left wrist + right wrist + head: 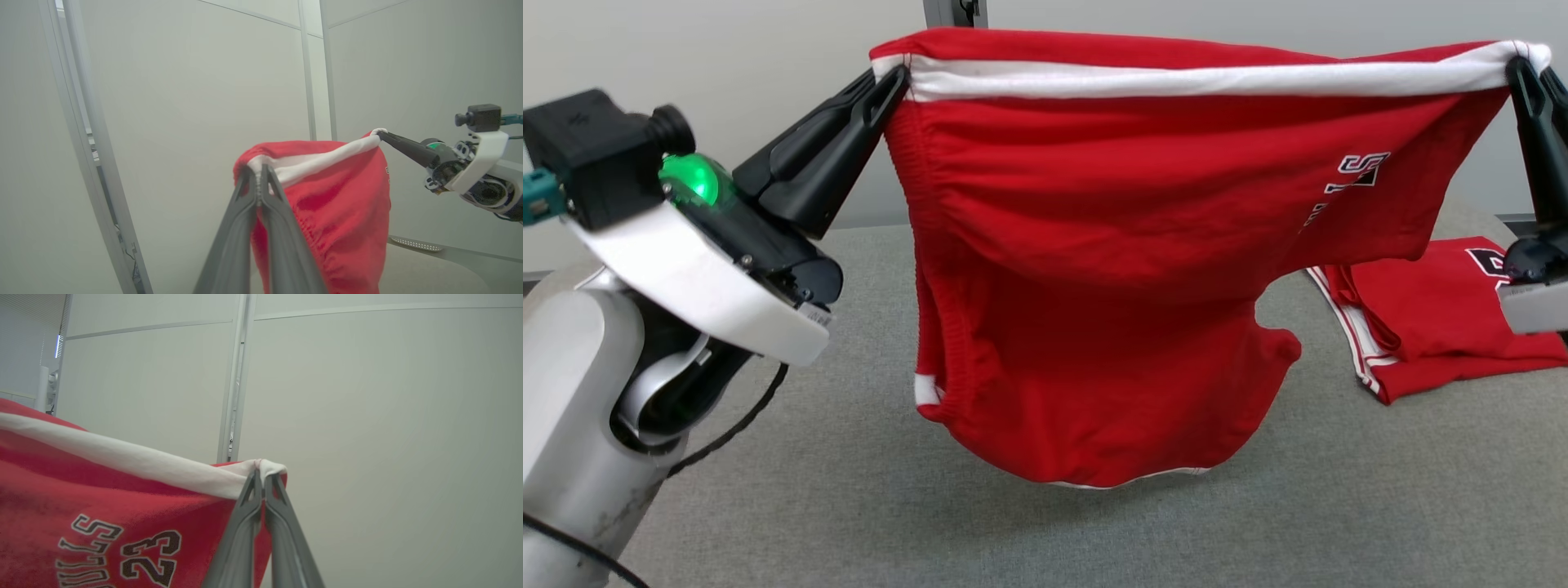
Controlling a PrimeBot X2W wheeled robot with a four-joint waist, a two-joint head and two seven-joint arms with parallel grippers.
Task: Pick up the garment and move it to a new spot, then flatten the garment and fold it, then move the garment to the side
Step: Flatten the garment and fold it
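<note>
Where the two long dark fingers of the left gripper [892,80] meet, they are pressed together on one end of a white trim band [1192,80]; the left wrist view shows no gap between them. Right gripper [1521,69]: likewise closed, pinching the opposite end of the same band, with cloth bunched over its tips in the right wrist view.

Item held: red knit garment [1094,269], one piece, carried by both grippers. The top edge is drawn fairly taut between the two grips. The body hangs below in loose folds, its lowest hem above the table near the middle of the head view. Black-and-white lettering with the number 23 sits on the part nearest the right gripper. The word beside it appears to read "BULLS", though its first letter is cut off at the frame edge.

Below: grey fabric-covered table [849,506].

Also on the table: second red garment with white edging [1437,327], lying flat at the robot's right, beneath the right gripper.

Left wrist fittings: green lit indicator [690,180], black camera block [596,151].

Backdrop: pale partition panels [184,102].
</note>
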